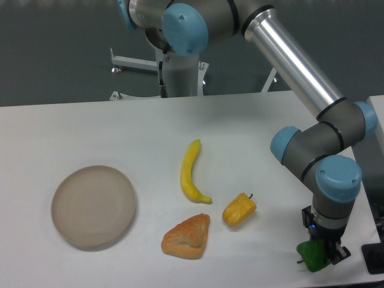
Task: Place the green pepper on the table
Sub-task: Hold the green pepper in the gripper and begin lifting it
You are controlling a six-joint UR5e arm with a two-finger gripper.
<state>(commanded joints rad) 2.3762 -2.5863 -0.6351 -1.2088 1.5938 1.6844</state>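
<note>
The green pepper (311,257) is at the front right of the white table (240,132), glossy and bright green. My gripper (323,255) points straight down over it, and its dark fingers are shut on the pepper's right side. I cannot tell whether the pepper's underside touches the tabletop. Part of the pepper is hidden behind the fingers.
A yellow-orange pepper (239,210) lies left of the gripper. A croissant (187,236) and a banana (191,171) lie near the middle. A round beige plate (93,206) is at the left. The table's right edge and a dark object (375,259) are close beside the gripper.
</note>
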